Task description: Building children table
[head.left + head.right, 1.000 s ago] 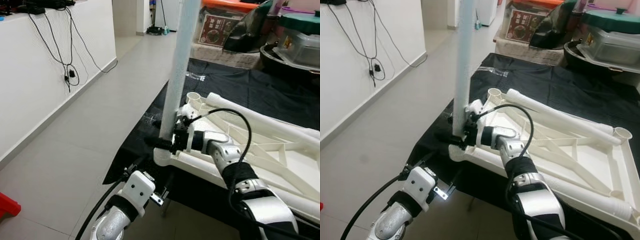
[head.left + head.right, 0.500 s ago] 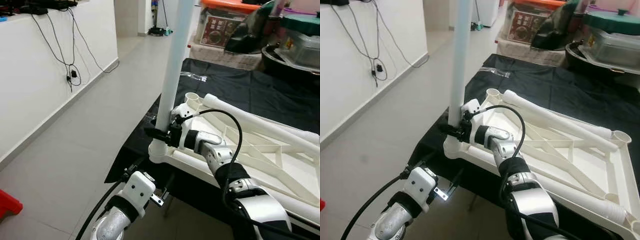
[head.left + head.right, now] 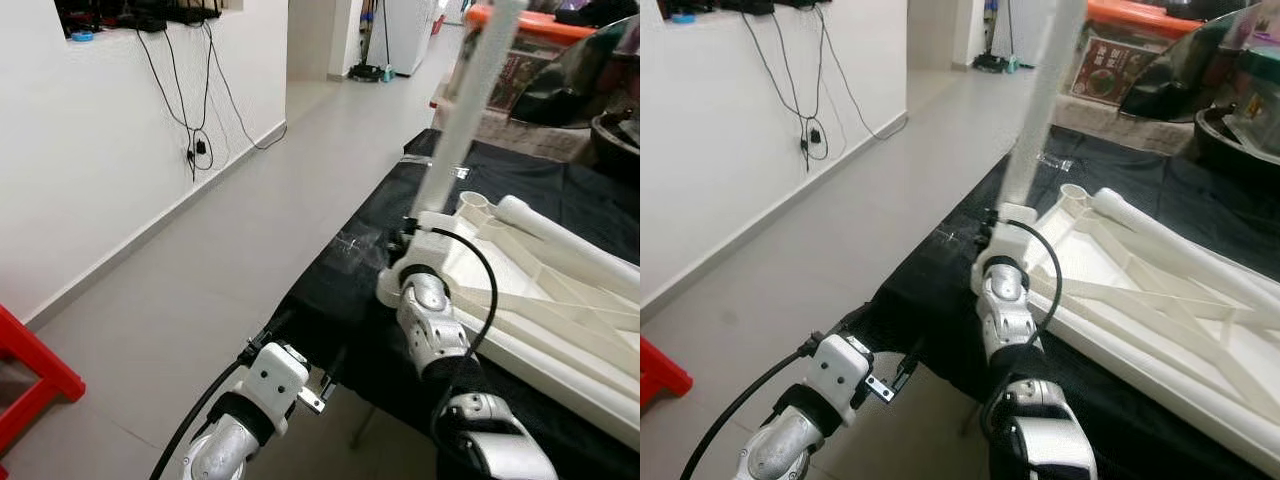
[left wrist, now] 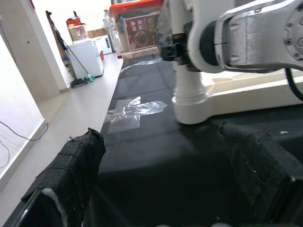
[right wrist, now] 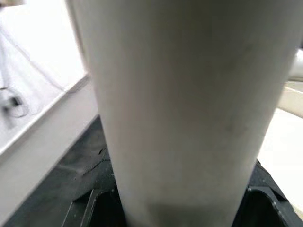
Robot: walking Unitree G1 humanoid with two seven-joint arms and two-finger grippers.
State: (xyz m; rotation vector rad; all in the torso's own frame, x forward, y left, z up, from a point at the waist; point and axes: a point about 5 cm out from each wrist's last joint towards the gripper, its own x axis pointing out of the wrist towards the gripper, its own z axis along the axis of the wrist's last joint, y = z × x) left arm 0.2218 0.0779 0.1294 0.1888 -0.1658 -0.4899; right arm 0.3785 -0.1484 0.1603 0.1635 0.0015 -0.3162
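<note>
A white plastic table top [image 3: 560, 310] lies upside down on a black cloth [image 3: 340, 290]. A white table leg [image 3: 465, 110] stands upright in its near left corner socket [image 4: 189, 101]. My right gripper [image 3: 410, 233] is shut on that leg just above the socket; in the right wrist view the leg [image 5: 180, 104] sits between the black fingers [image 5: 94, 208]. My left gripper [image 4: 165, 189] hangs low in front of the cloth's edge, open, its fingers [image 4: 71, 175] wide apart and holding nothing. Another loose leg [image 3: 570, 250] lies on the table top.
A white wall with hanging cables [image 3: 200, 110] runs along the left, with grey floor [image 3: 200, 300] between it and the cloth. A red stool [image 3: 30, 370] stands at the near left. Crumpled clear wrap [image 4: 132, 111] lies on the cloth. Boxes and tubs [image 3: 1130, 70] stand at the back.
The whole view has swung, so the camera moved. My right gripper still holds the leg upright at the corner socket. The left arm hangs as before.
</note>
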